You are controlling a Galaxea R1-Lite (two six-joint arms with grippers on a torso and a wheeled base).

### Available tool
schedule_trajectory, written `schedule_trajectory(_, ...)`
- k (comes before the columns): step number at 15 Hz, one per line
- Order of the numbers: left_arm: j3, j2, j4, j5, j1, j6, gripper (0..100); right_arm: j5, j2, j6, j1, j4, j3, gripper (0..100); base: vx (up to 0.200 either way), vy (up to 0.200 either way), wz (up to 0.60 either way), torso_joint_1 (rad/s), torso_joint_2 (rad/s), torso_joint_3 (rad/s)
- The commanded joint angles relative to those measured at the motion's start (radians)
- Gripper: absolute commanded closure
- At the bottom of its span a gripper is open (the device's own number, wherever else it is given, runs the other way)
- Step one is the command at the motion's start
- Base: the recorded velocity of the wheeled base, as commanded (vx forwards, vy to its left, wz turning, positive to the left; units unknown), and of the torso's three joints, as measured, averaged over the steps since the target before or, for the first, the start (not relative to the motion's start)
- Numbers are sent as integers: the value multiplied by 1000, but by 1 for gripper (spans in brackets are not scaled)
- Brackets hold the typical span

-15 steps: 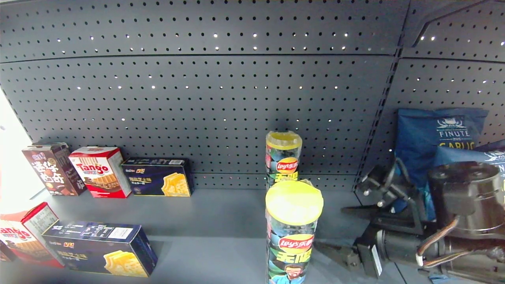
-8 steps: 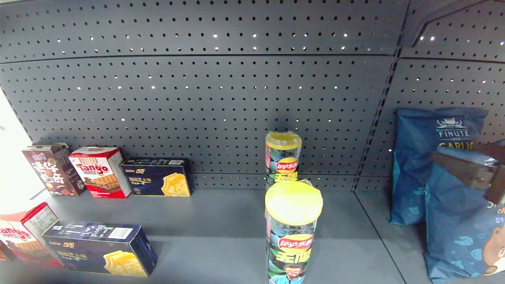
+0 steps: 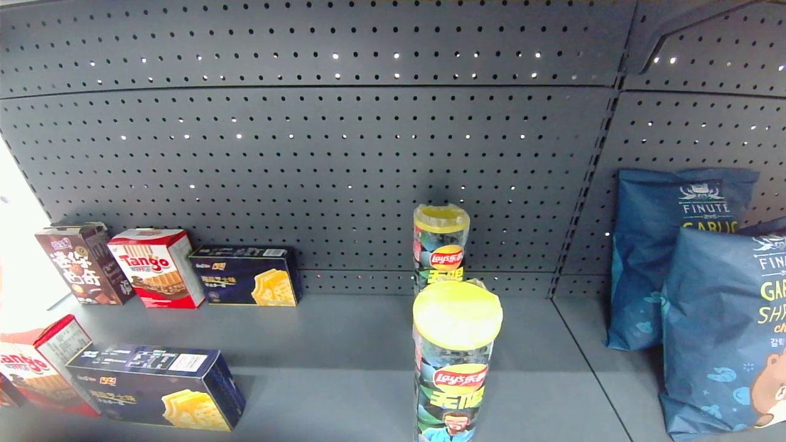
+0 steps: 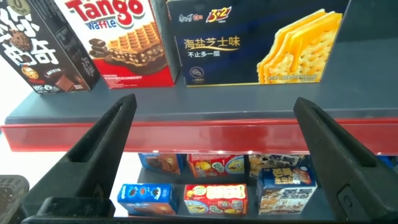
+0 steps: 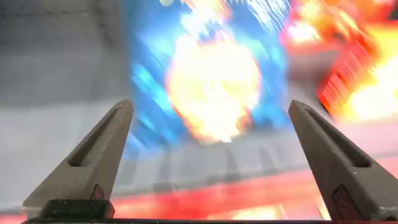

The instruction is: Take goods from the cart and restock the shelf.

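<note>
left gripper (image 4: 214, 102): fingers apart, facing shelf (image 3: 344, 344) front edge. 
shelf left: snack boxes (image 3: 156, 387), navy ones lying left-right, others upright, fronts facing near. 
centre: two chip cans (image 3: 454, 380) upright, axes vertical, one behind other. 
right: blue bags (image 3: 718, 331) standing. 
right gripper (image 5: 210, 104): fingers apart.

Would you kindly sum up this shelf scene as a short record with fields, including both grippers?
shelf: dark grey, perforated back panel
front can: upright, yellow lid
rear can: upright, behind it
back row, left: brown box, red box, navy box
front row, left: second red box, second navy box
right side: rear bag, front bag, both blue
left gripper: fingers open, facing shelf edge
right gripper: fingers open
</note>
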Motion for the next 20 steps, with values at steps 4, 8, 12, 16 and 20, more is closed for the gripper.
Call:
schedule_trajectory(4,2,-1,0,0,-13,0,0,98,-346,-8,-120,204,34,0,0,0,0,0,0,0)
schedule_trajectory(8,0,-1,0,0,-35,0,0,276,-346,-24,-120,267,33,0,0,0,0,0,0,0)
schedule_trajectory(12,0,1,0,0,-19,-5,0,276,-342,-24,-112,267,34,0,0,0,0,0,0,0)
schedule_trajectory(16,0,10,1,0,-50,-6,0,274,-435,-19,10,263,34,0,0,0,0,0,0,0)
schedule_trajectory(20,0,10,1,0,-56,-26,0,274,-435,-18,10,263,34,0,0,0,0,0,0,0)
